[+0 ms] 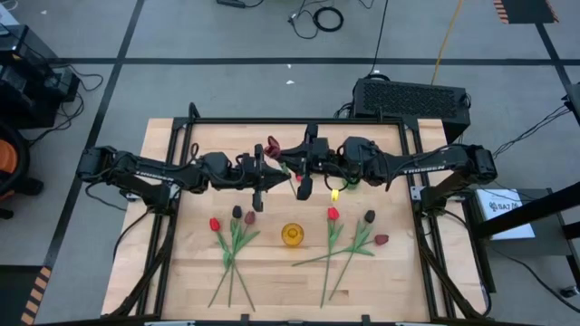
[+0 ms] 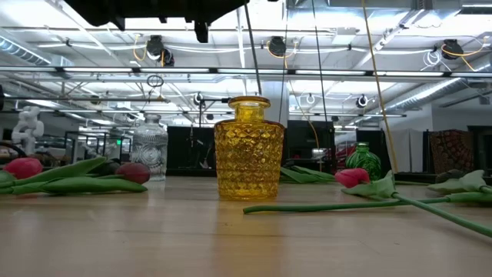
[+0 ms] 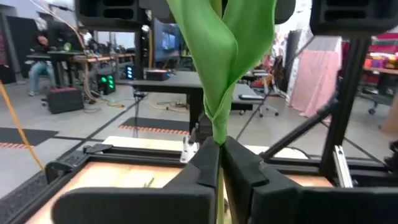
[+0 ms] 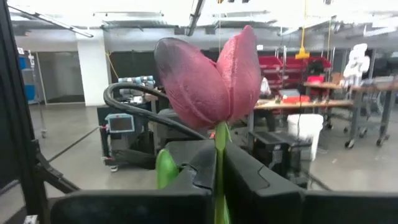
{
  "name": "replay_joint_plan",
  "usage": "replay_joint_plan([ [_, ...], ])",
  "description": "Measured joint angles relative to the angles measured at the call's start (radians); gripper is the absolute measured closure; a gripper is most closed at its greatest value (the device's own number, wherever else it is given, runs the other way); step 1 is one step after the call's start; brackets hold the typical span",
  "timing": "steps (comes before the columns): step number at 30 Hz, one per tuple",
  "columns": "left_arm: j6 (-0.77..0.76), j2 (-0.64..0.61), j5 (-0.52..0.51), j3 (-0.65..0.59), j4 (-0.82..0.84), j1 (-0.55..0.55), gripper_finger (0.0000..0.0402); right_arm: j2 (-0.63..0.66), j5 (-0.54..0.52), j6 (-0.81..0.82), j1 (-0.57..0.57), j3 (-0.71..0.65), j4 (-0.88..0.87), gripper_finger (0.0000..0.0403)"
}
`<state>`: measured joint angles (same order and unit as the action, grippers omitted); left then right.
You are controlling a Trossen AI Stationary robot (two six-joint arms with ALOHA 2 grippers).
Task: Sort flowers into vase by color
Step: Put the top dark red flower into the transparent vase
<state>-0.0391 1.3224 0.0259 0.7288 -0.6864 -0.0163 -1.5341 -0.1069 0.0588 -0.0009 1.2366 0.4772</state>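
Note:
Both grippers meet above the table's middle and are shut on one maroon tulip (image 1: 273,147). My right gripper (image 4: 219,163) is shut on its stem just under the head (image 4: 208,81). My left gripper (image 3: 219,163) is shut on the stem at the green leaves (image 3: 225,56). A yellow glass vase (image 1: 291,235) stands upright near the front, below the grippers. Several tulips lie flat on the table: a left group (image 1: 234,237) and a right group (image 1: 349,243). My left gripper pinches the tulip's stem (image 3: 219,149) between its two fingers, at the base of the leaves. The leaves stand out past the fingertips. The tulip is lifted clear of the table. My right gripper pinches the thin green stem (image 4: 219,140) between its two fingers, a short way below the maroon head. The head stands out just past the fingertips. The flower is held clear of the table.
In the low view a clear glass vase (image 2: 150,146) stands at the far left and a green vase (image 2: 362,159) at the far right. A black frame (image 1: 181,136) edges the table. A black box (image 1: 412,98) sits behind the far edge.

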Motion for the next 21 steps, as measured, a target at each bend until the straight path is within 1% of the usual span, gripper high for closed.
replay_joint_plan([
  [4, 0.000, -0.005, 0.036, -0.001, 0.026, -0.019, 0.0384, 0.004, -0.001, 0.045, -0.002, 0.000, -0.066, 0.0340],
  [8, -0.001, -0.061, 0.072, -0.001, 0.124, -0.044, 0.0389, 0.041, -0.002, 0.061, -0.004, 0.000, -0.185, 0.0284],
  [12, -0.005, -0.160, 0.075, -0.001, 0.231, -0.057, 0.0396, 0.103, -0.002, 0.078, -0.004, 0.000, -0.294, 0.0229],
  [15, 0.016, -0.242, 0.070, -0.001, 0.324, -0.057, 0.0396, 0.157, -0.002, 0.075, -0.004, 0.000, -0.407, 0.0195],
  [18, 0.021, -0.336, 0.069, -0.001, 0.413, -0.056, 0.0397, 0.218, -0.002, 0.084, -0.004, 0.001, -0.570, 0.0173],
  [21, 0.042, -0.422, 0.065, -0.009, 0.492, -0.056, 0.0397, 0.246, -0.004, 0.135, 0.010, -0.007, -0.738, 0.0164],
])
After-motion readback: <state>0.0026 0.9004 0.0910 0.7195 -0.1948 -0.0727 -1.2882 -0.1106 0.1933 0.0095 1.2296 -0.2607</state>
